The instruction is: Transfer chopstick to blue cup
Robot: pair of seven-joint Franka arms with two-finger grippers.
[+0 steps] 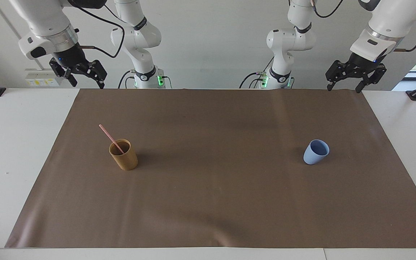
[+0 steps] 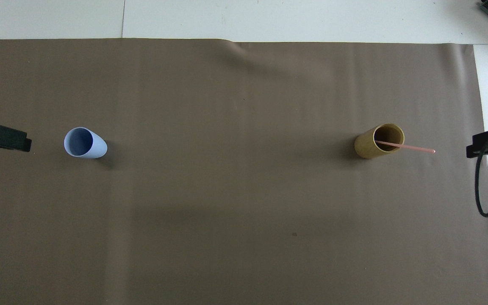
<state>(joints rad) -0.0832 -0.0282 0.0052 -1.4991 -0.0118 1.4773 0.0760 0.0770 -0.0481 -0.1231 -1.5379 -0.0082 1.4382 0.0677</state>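
A single pale pink chopstick (image 1: 111, 138) stands slanted in the tan-brown cup (image 1: 124, 156) toward the right arm's end of the brown mat. Its upper half sticks out over the rim, leaning toward that end (image 2: 413, 148). The light-blue cup (image 1: 316, 152) stands upright and empty toward the left arm's end (image 2: 84, 143). My left gripper (image 1: 343, 87) is open and empty, raised over the mat's edge at the left arm's end. My right gripper (image 1: 88, 83) is open and empty, raised over the mat's edge at the right arm's end. Neither touches anything.
The brown mat (image 1: 215, 195) covers most of the white table (image 1: 9, 144). The tan-brown cup (image 2: 378, 142) and the blue cup stand far apart, about level with each other. A black cable (image 2: 479, 190) hangs by the right gripper (image 2: 487, 145).
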